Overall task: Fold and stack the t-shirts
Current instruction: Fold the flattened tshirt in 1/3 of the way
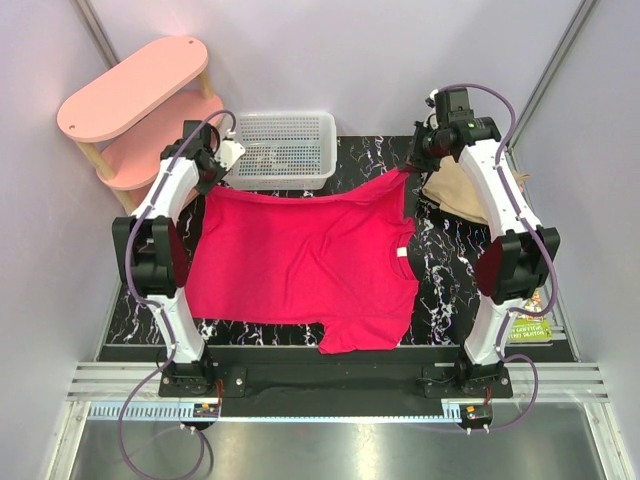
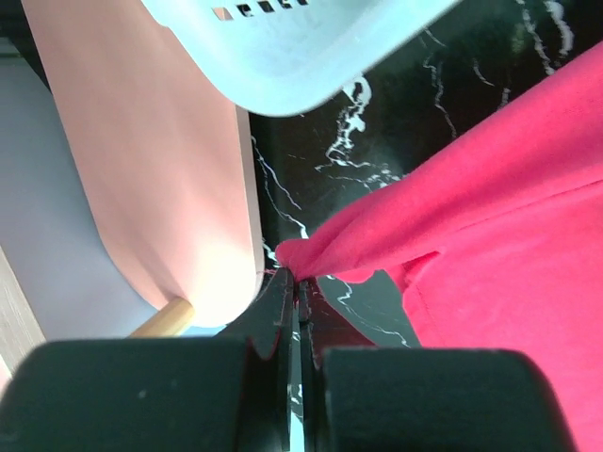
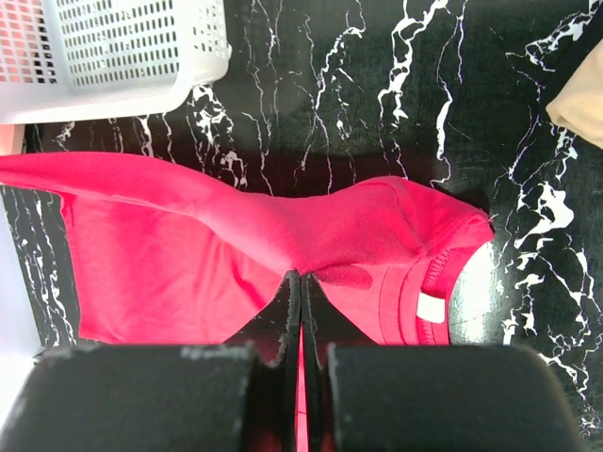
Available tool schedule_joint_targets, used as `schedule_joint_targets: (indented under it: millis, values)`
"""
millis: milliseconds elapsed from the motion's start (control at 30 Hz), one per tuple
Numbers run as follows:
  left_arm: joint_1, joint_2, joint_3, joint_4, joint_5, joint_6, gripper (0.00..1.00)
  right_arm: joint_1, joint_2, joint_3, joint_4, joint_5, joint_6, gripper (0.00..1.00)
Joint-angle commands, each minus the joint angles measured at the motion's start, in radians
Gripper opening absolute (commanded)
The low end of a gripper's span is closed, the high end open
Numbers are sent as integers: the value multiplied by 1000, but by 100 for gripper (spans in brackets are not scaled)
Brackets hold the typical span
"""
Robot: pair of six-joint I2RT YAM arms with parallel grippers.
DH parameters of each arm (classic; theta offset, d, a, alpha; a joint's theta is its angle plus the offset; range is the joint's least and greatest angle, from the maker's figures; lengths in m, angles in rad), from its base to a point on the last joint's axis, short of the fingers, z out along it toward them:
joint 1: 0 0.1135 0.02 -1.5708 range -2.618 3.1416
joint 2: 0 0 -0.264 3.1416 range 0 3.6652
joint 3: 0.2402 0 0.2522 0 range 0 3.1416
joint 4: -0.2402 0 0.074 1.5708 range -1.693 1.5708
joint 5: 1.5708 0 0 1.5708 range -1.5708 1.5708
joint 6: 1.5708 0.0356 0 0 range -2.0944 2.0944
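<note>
Crimson tee (image 1: pixel 300 260) lies spread on the counter (image 1: pixel 450 270), collar to the right, far edge raised. Left tool (image 2: pixel 294 282) is pinched shut on the far left corner. Right tool (image 3: pixel 301 278) is clamped on the far edge by the shoulder.

Judged step: fold the far half over the near half. Move both tools together at the same height, with the edge taut, and lay it along the near edge before letting go.

Mesh basket (image 1: pixel 280 117) sits behind; likely no cloth inside, though the mesh obscures it. Tan shirt (image 1: pixel 455 190) lies folded at far right.

table (image 1: pixel 440 290) | black marble | holds crimson tee (image 1: pixel 300 260), mesh basket (image 1: pixel 285 148), perhaps tan shirt (image 1: pixel 455 190)
</note>
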Motion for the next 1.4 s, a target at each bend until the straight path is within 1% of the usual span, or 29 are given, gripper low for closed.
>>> schedule_joint_targets:
  millis: [0,67,167,267,400,433,500,533,567,667,867,900,1033,1233,1367]
  values:
    - [5,49,74,10,-73,61,0,-5,-68,46,-8,6,-14,0]
    - [7,66,82,20,-111,84,0,-5,-68,44,-8,-3,-12,0]
    - [7,80,74,98,-162,132,0,-5,-59,43,-8,8,-14,0]
    - [5,91,62,184,-200,173,0,-5,-50,41,-8,5,-14,0]
    - [5,89,31,350,-248,225,0,-5,-39,46,-8,6,-15,0]
    - [5,89,34,355,-249,216,0,-6,-39,44,-8,6,-15,0]
    - [5,76,30,298,-227,190,0,-6,-42,40,-8,6,-17,0]
    - [1,62,-4,298,-222,190,0,-3,-42,35,-6,8,-15,0]
    - [-7,33,-71,298,-217,189,0,-5,-42,32,-6,9,-20,0]
    - [-4,-9,-183,313,-188,160,1,-6,-45,17,-6,9,-23,0]
    - [7,-21,-283,322,-157,129,3,-6,-74,-43,-4,6,-23,0]
    - [26,-27,-292,324,-145,126,3,-5,-91,-60,2,3,-20,0]
    - [40,-53,-312,333,-122,126,3,-6,-142,-188,15,11,-20,0]
    - [42,-98,-328,330,-121,139,3,-5,-234,-351,37,9,-15,0]
    - [40,-125,-349,329,-118,144,4,-5,-288,-422,38,8,-8,0]
